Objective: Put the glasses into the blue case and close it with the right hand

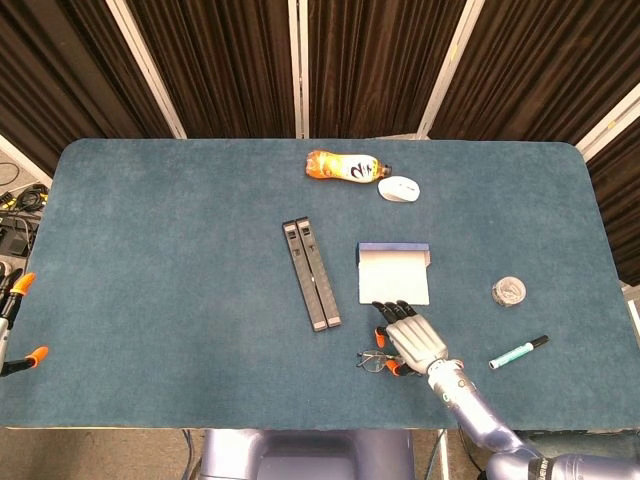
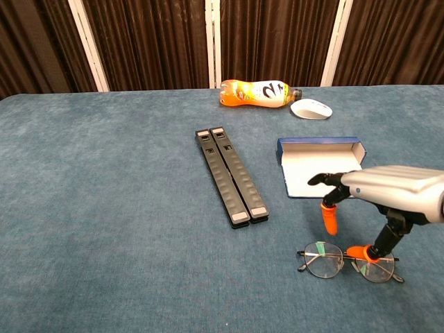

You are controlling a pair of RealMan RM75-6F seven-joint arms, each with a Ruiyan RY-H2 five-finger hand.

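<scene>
- Right robot hand [image 1: 409, 338] hangs low over the glasses [image 2: 349, 261] near the front edge of the bench [image 1: 160, 260], palm down with its fingers spread and nothing gripped; in the chest view [image 2: 388, 194] one orange-tipped finger [image 2: 359, 252] reaches down to the bridge of the frame, though I cannot tell whether it touches.
- Left robot hand [image 1: 18, 325] shows only as orange fingertips at the far left edge of the head view, off the bench; whether it is open or closed cannot be told.
- Glasses lie flat on the blue cloth, lenses toward the front, partly hidden under the hand in the head view [image 1: 378, 360].
- Blue case [image 2: 322, 166] lies open just behind the glasses, its white inside facing up and its blue wall along the far side; nothing lies in it.
- Black folded bar [image 1: 311, 274] lies left of the case.
- Orange bottle [image 1: 344, 166] lies on its side at the far edge, with a white mouse [image 1: 399, 188] just beside it.
- Black-capped marker [image 1: 518, 351] and a small round clear lid [image 1: 509, 292] sit to the right of the case.
</scene>
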